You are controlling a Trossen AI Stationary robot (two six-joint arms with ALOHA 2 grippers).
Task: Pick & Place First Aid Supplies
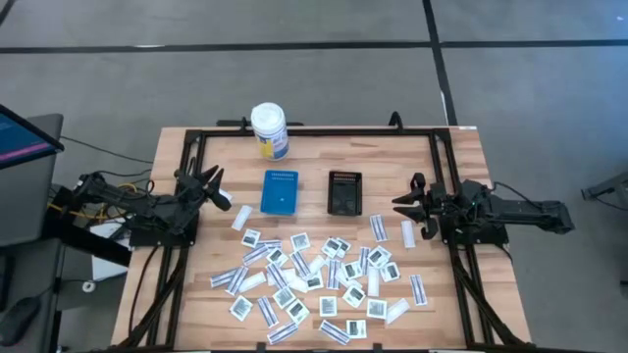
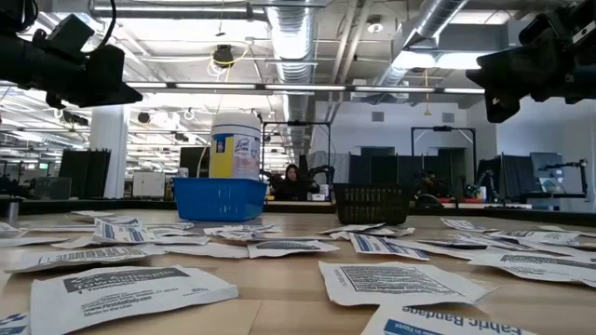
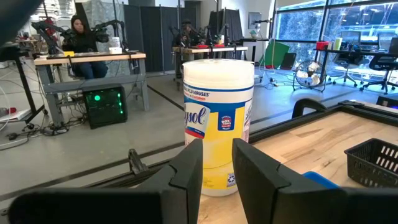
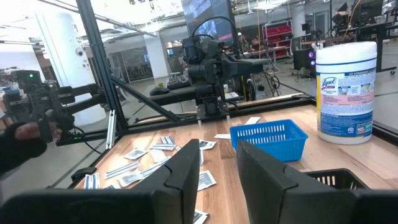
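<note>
High view showed the wooden surface (image 1: pixel 196 304) carrying everything, so the blue tray (image 1: pixel 280 191) serves as landmark here. The white wipes bottle (image 1: pixel 269 130) stood just behind that tray, toward the far edge. The black tray (image 1: pixel 344 192) sat just beside the blue tray, on the right arm's side.

The first aid supplies (image 1: pixel 314 279) lay as a loose scatter of flat white packets in front of the blue tray, toward the near edge. Many overlapped one another, and a few strays sat closer to the two trays. None was inside either tray as far as the pictures showed.

The left hand (image 1: pixel 210 185) hung above the surface, level with the blue tray and off to its left, with nothing in it and its fingers (image 3: pixel 189 171) a narrow gap apart. The right hand (image 1: pixel 416 203) hovered beyond the black tray, well apart from the blue one, likewise empty, its fingers (image 4: pixel 180 177) parted only slightly.

The likely trouble lay in the packets themselves. They looked thin and lay flat, so fingertips could slide over one without lifting it. Where they overlapped, a hand might take two at once or drag neighbours toward the edge.
</note>
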